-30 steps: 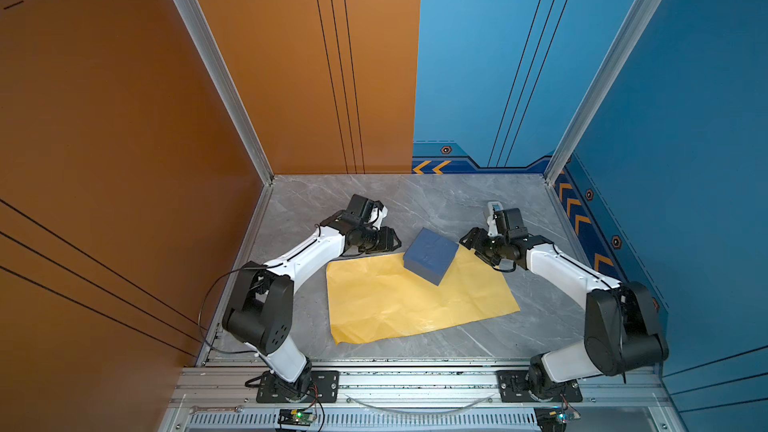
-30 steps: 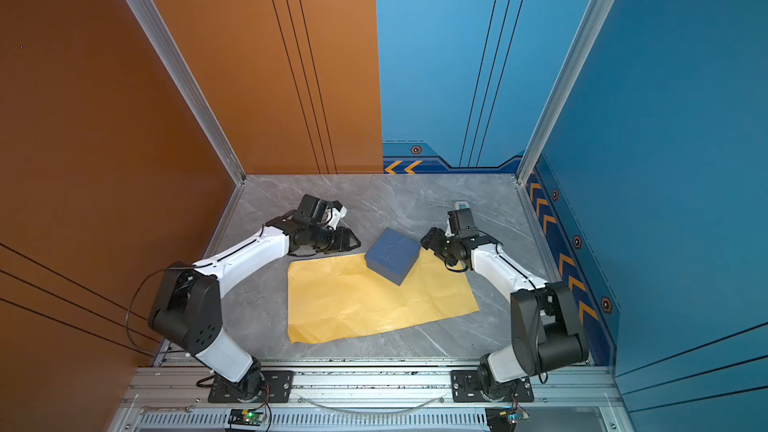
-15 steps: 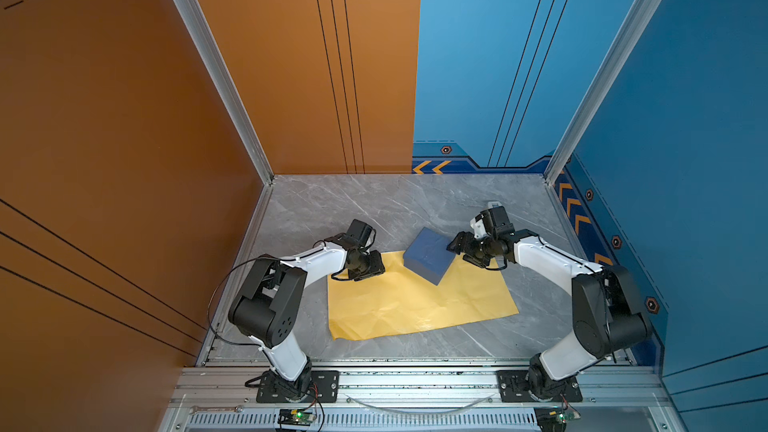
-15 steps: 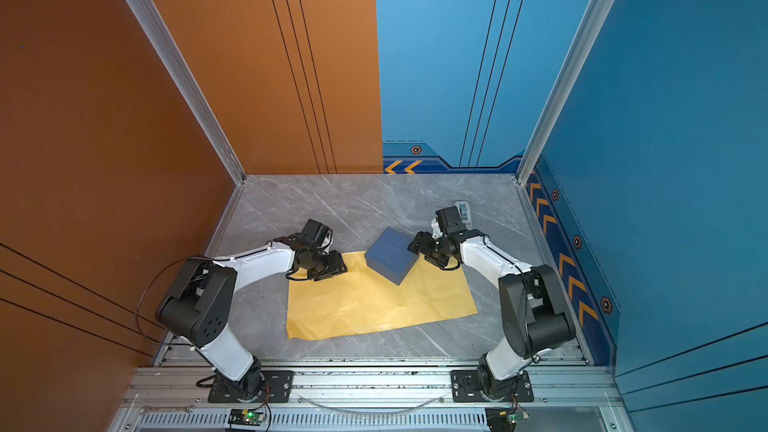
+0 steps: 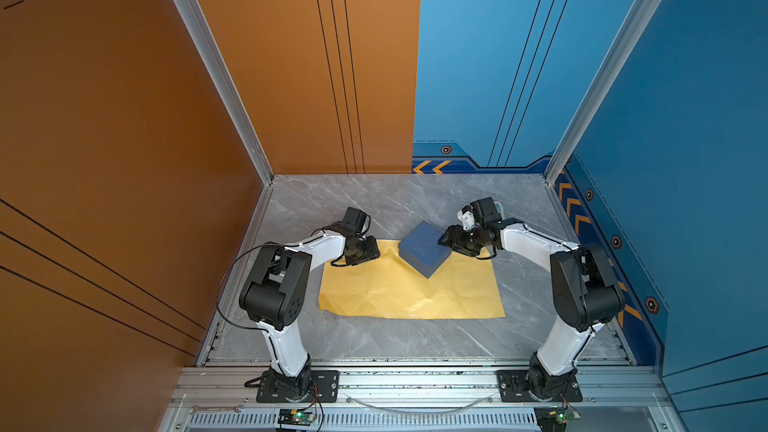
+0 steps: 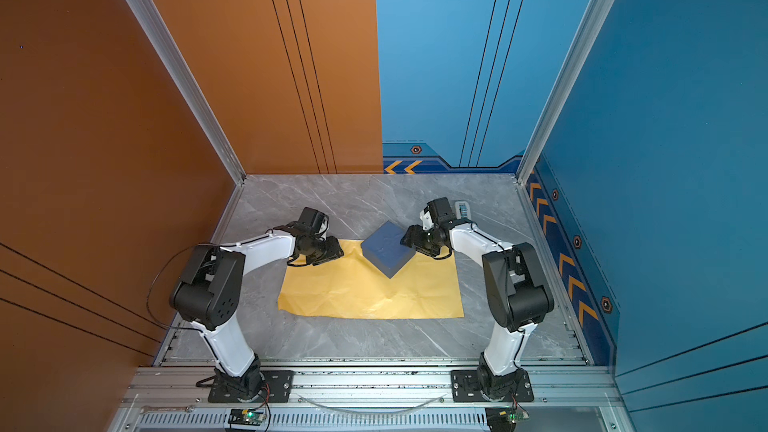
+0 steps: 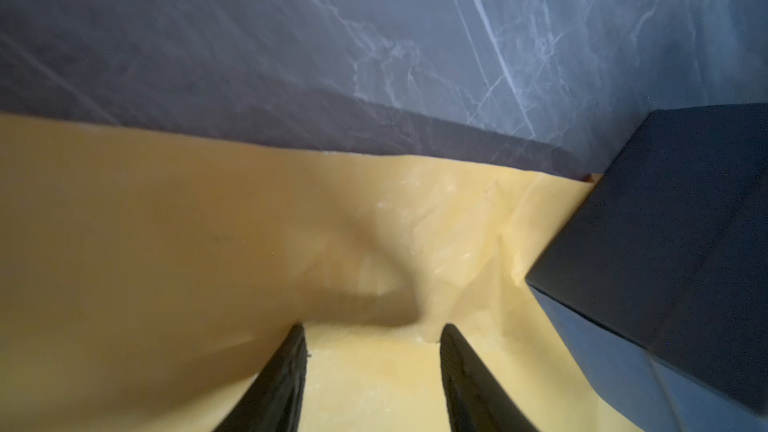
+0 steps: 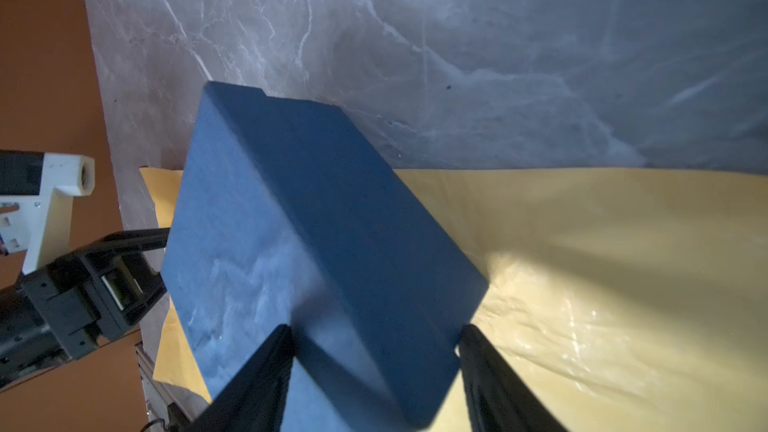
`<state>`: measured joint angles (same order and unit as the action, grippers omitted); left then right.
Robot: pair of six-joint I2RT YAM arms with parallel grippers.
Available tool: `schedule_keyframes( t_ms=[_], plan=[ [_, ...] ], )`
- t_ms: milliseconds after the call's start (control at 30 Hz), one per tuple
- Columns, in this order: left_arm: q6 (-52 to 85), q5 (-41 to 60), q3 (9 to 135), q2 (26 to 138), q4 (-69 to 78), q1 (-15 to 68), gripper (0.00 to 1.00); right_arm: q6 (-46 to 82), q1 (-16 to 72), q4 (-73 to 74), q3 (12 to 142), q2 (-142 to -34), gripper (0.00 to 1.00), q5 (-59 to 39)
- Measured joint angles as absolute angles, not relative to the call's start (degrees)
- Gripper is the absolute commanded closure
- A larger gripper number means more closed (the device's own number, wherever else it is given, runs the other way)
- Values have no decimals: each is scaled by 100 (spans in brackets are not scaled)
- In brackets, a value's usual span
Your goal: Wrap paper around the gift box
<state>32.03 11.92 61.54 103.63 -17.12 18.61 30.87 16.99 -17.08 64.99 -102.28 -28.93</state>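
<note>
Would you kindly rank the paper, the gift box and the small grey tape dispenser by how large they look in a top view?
1. paper, by far the largest.
2. gift box, clearly smaller.
3. tape dispenser, smallest, though the right arm partly hides it.

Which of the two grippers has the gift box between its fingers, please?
The right gripper: its fingers straddle a corner of the gift box, while the left gripper has only the paper between its spread fingers.
</note>
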Motion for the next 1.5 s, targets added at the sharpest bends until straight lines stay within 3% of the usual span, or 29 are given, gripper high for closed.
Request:
schedule_keyframes(
  t_ms=[133, 267, 467, 600, 833, 1133, 1500],
  plan=[
    [3107, 1153, 6158, 10363, -1715, 1789, 45, 2880, 1695, -1597, 6442, -10237, 30, -3083],
    [2943, 1094, 6230, 10363, -1809, 1763, 41, 2829, 1621, -1542, 6077, -9929, 28, -3138],
    [2386, 1151, 7028, 10353, -2152, 1973, 34, 3044, 1267, -1380, 5378, -9111, 34, -3129],
    [1594, 1664, 8309, 10580, -2226, 2270, 32, 3361, 1166, -1133, 5059, -9065, 43, -3105],
    [331, 2480, 10803, 12138, -2637, 2790, 32, 3804, 1155, -996, 5017, -9445, 51, -2829],
    [-779, 3170, 12809, 13878, -3590, 3210, 29, 4222, 1155, -814, 5019, -9870, 64, -2635],
    [-1938, 3813, 13386, 14156, -4633, 3380, 30, 4491, 1142, -666, 5011, -9920, 69, -2521]
  ],
)
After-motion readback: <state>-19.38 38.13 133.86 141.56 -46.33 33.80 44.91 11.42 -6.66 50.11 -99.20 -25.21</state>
